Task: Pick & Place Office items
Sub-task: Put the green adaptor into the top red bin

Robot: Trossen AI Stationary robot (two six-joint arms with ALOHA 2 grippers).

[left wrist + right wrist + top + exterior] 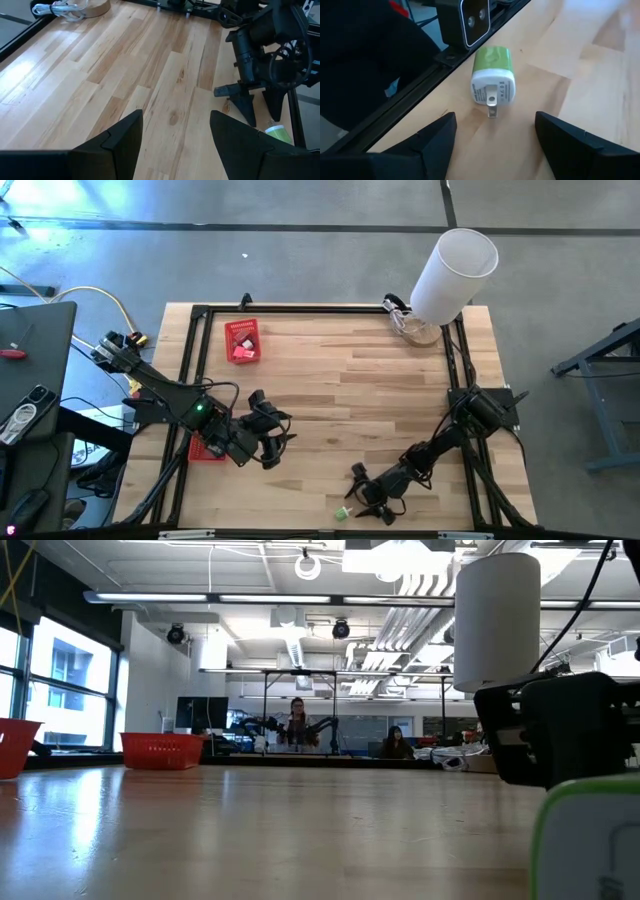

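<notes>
A small green-and-white plug block (492, 77) lies on its side on the wooden table near the near edge, its metal prongs toward my right gripper (492, 137). That gripper is open, low over the table, and its fingers stand short of the block without touching it. The high view shows the block (343, 512) just beyond that gripper (362, 498). My left gripper (280, 430) hangs open above the table's left middle, nothing between its fingers (125, 142). A red basket (242, 340) at the far left holds small items.
A second red basket (207, 448) sits partly under my left arm. A big white cylinder (455, 270) stands at the far right corner beside a coiled cable. A black frame rail (445, 65) runs along the near edge, close behind the block. Bare wood (350, 390) fills the table's middle.
</notes>
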